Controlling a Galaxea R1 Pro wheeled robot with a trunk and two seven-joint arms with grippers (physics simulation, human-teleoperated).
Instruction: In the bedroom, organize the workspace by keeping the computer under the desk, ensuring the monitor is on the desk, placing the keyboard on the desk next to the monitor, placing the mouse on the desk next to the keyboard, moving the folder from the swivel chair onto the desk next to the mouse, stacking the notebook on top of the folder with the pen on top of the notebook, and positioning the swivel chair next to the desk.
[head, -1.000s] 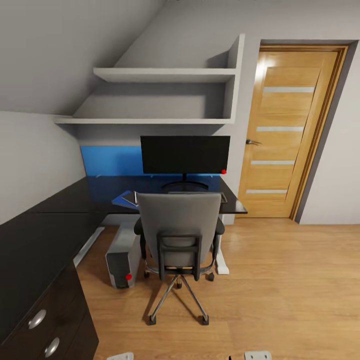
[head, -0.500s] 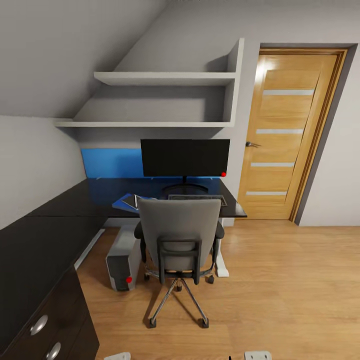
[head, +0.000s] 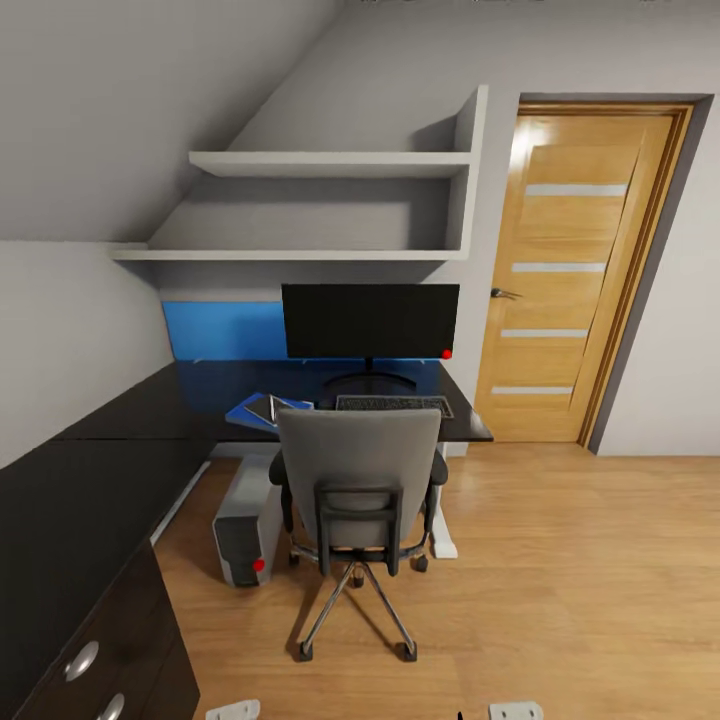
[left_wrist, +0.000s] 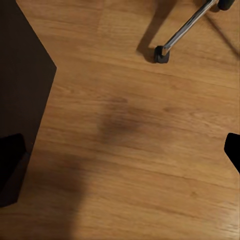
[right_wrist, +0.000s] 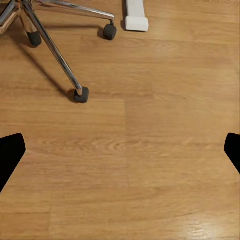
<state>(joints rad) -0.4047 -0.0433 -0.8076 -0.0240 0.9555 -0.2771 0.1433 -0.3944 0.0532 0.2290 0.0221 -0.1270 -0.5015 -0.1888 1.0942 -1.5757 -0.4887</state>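
A light-wood door with four frosted glass strips (head: 575, 270) stands shut at the right. Two pale grey wall shelves (head: 320, 165) hang beneath the sloped grey ceiling, above a bright blue wall panel (head: 222, 330).

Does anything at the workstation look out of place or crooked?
Only the blue folder stands out: it lies askew on the desk, one corner near the front edge, with the notebook on top. The monitor, keyboard and swivel chair look orderly.

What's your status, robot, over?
Both grippers open over bare floor, holding nothing. Folder on desk beside keyboard, computer underneath. Swivel chair parked at desk, blocking front approach.
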